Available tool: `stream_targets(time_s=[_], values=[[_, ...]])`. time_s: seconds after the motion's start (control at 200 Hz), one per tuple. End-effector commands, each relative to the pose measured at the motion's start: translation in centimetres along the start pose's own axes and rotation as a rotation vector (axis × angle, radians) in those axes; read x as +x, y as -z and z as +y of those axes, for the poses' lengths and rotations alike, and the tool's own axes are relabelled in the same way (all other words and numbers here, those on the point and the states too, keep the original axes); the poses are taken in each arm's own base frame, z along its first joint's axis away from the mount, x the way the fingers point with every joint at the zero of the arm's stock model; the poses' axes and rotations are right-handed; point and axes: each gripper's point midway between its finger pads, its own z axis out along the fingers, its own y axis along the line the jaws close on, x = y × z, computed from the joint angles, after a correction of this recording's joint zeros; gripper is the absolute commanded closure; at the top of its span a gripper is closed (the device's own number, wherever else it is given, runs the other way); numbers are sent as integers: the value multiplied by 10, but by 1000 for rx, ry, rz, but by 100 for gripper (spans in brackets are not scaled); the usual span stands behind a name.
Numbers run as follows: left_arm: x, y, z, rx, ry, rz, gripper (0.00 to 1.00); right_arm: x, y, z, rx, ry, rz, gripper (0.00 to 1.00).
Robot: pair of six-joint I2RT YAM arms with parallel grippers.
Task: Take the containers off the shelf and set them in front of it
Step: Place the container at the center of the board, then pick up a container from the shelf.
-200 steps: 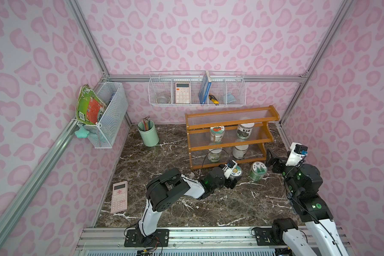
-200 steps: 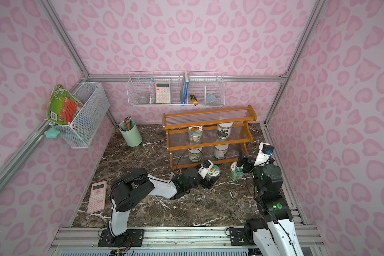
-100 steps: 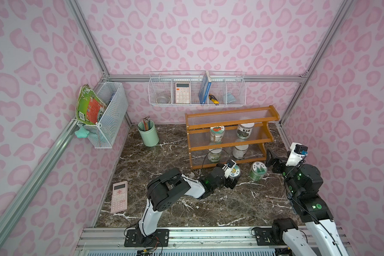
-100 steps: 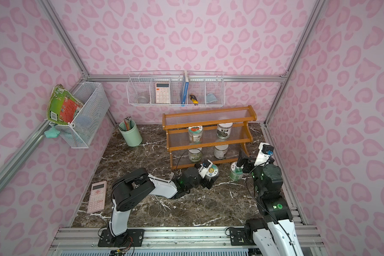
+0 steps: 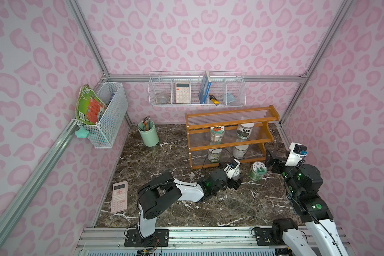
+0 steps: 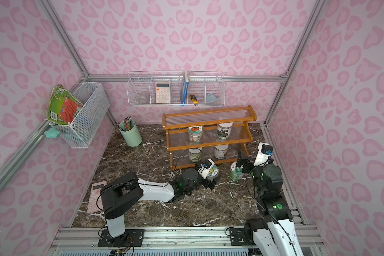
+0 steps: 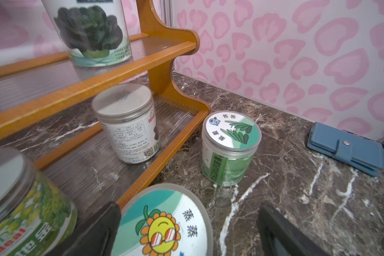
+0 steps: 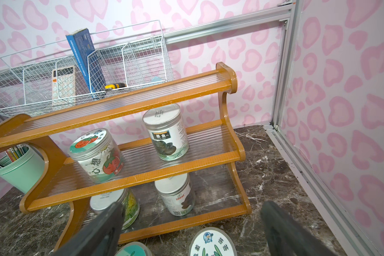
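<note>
The orange-brown shelf (image 5: 200, 147) holds several containers. A tomato-lid jar (image 5: 217, 133) and a white-lid jar (image 5: 245, 130) share the middle tier; two white-lid jars (image 5: 214, 154) (image 5: 240, 151) stand on the bottom tier. In front of the shelf, on the marble, stand a green-leaf-lid jar (image 5: 257, 170) and a sunflower-lid jar (image 7: 164, 223). My left gripper (image 7: 186, 232) is open around the sunflower jar, with a gap showing on one side. My right gripper (image 8: 191, 228) hangs open above the green-leaf jar (image 8: 211, 243), facing the shelf (image 8: 129, 177).
A mint-green pencil cup (image 5: 148, 135) stands left of the shelf. A pink calculator (image 5: 119, 196) lies by the left wall. A blue wallet (image 7: 346, 148) lies near the right wall. White wire baskets hang on the back wall (image 5: 196, 88) and left wall (image 5: 106, 115).
My left gripper has opened and let go of the sunflower-lid jar, which now stands on the marble in front of the shelf. The right arm has not moved.
</note>
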Motion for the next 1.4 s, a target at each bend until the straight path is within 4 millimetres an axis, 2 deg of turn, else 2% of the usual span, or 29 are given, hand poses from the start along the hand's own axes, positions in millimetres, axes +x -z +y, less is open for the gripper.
stream_targets(time_s=[0.0, 0.165, 0.305, 0.65, 1.075, 1.395], values=[[-19, 9, 13, -70, -36, -18, 0, -2, -1, 4, -22, -14, -14, 1], [-65, 19, 35, -194, -88, -42, 0, 7, -4, 8, -55, -22, 3, 1], [-83, 25, 55, -248, -104, -20, 0, 14, -7, 13, -87, -24, 21, 1], [-95, 53, 128, -345, 49, 12, 1, 14, -8, 19, -118, -15, 25, 1], [-87, 51, 160, -139, 76, 92, 1, 12, -7, 21, -130, -22, 14, 1], [-92, 28, 170, -104, 98, 32, 1, 14, -6, 19, -124, -27, 13, 1]])
